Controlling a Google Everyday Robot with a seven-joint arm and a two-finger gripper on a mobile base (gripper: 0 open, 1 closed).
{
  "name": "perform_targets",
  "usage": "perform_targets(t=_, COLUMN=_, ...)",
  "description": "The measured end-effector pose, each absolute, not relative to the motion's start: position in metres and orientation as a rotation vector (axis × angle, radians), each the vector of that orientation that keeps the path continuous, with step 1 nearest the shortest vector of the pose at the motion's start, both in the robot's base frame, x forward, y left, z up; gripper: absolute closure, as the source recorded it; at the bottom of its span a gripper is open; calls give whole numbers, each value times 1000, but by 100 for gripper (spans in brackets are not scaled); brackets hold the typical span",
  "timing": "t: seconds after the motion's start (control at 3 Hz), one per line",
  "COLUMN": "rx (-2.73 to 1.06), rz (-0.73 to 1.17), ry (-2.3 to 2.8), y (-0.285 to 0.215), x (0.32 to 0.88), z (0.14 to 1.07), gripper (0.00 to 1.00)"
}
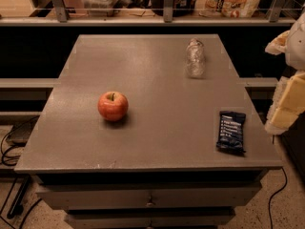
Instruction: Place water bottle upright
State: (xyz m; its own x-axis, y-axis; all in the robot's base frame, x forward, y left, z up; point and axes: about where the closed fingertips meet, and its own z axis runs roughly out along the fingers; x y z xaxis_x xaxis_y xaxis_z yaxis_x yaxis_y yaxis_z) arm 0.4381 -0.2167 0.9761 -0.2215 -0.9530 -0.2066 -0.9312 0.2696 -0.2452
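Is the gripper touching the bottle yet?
Apart. The camera view shows the gripper at the right edge, off the side of the table, with bare tabletop separating it from the bottle.

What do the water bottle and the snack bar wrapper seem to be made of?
Water bottle: clear plastic, probably; the table shows through its crinkled, glinting walls. Snack bar wrapper: glossy dark blue film, likely plastic or foil, by its sheen. The gripper hangs at the right edge, beside the table.

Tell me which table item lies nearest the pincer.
The dark blue wrapped snack bar at the front right, close to the pincer at the right edge; the red apple and clear plastic water bottle lie farther.
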Motion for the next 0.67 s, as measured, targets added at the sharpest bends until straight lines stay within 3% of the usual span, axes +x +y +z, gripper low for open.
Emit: perform_targets(t=0.67, rx=-1723, rz=-130, ry=2239, y=-218, x=443, z=977, gripper=0)
